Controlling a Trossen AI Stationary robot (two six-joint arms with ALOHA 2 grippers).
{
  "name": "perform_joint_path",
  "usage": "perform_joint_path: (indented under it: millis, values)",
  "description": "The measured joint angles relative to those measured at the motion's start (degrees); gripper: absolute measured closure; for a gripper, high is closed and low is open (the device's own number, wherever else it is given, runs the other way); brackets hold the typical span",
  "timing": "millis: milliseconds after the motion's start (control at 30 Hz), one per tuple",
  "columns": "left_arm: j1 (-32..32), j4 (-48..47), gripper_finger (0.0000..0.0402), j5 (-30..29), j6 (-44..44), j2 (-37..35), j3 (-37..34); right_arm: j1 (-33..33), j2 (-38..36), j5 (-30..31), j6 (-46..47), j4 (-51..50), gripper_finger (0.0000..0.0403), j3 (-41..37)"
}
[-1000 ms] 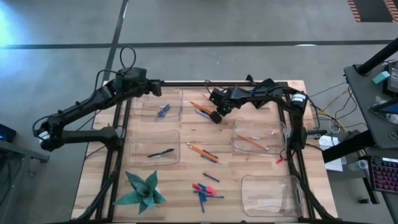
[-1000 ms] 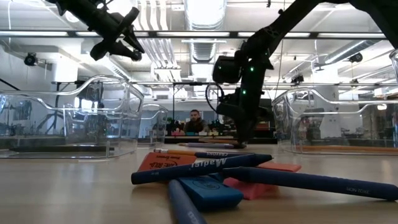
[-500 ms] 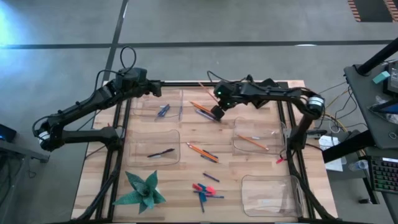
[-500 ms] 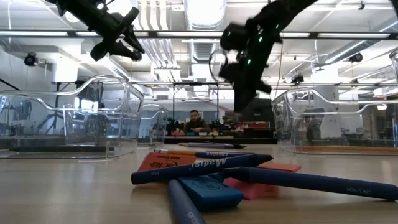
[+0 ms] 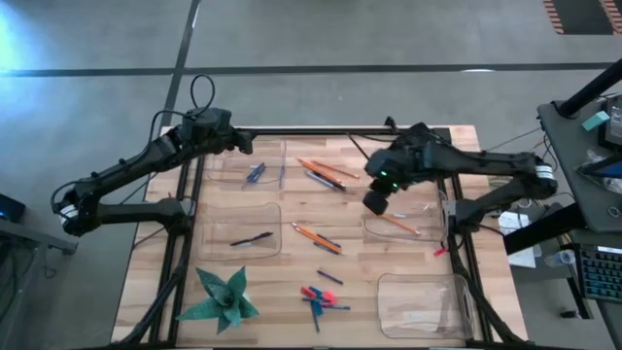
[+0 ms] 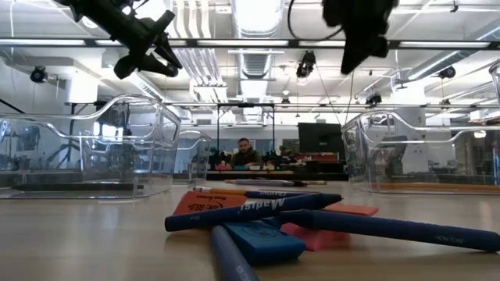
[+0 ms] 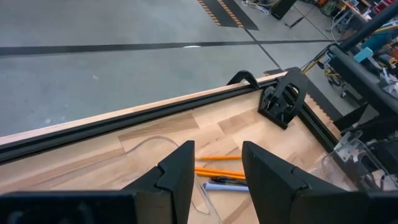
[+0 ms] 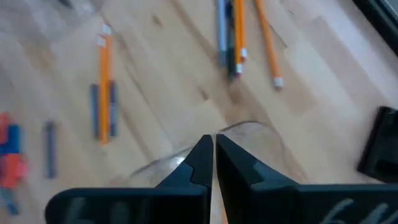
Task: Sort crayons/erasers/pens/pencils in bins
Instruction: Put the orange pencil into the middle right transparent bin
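My right gripper (image 5: pixel 375 202) (image 8: pixel 213 152) hangs shut high above the left edge of the right bin (image 5: pixel 426 209), with nothing showing between its fingers. That bin holds an orange pencil (image 5: pixel 394 222). More pencils (image 5: pixel 328 171) (image 8: pixel 237 31) lie flat with a blue pen at the far centre, and another pair (image 5: pixel 317 236) (image 8: pixel 104 81) lies mid-table. Erasers and blue sticks (image 5: pixel 316 295) (image 6: pixel 258 238) lie heaped near the front. My left gripper (image 5: pixel 243 144) (image 7: pixel 214 171) waits open above the far-left bin (image 5: pixel 222 167), which holds blue sticks (image 5: pixel 255 173).
A mid-left bin (image 5: pixel 222 222) holds a black pen (image 5: pixel 251 239). Another clear bin (image 5: pixel 423 301) stands at the near right. A green folded-paper plant (image 5: pixel 224 297) sits at the near left. Black frame rails (image 5: pixel 185 233) run along both table sides and the far edge.
My right gripper has risen from the far-centre pencils and swung toward the table's right and near side, ending high over the right bin's left edge. It has tipped a little away from straight down. My left arm has kept still.
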Motion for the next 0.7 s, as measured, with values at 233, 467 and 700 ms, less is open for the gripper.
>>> perform_joint_path:
  millis: [233, 467, 700]
  values:
    - [0.0, 0.1, 0.0281, 0.4, 0.0, 0.0, 0.0, 1.5, -0.3, 13.7, 4.8, 4.4, 0.0381, -0.2]
    - [0.0, 0.2, 0.0281, 2.9, 0.0, 0.0, -0.1, -7.0, 7.2, 13.9, 2.6, 6.1, 0.0320, -0.2]
    - [0.0, 0.2, 0.0281, 3.0, 0.4, 0.0, -0.1, -20.3, 18.5, 0.0, -1.9, 15.7, 0.0269, 0.0]
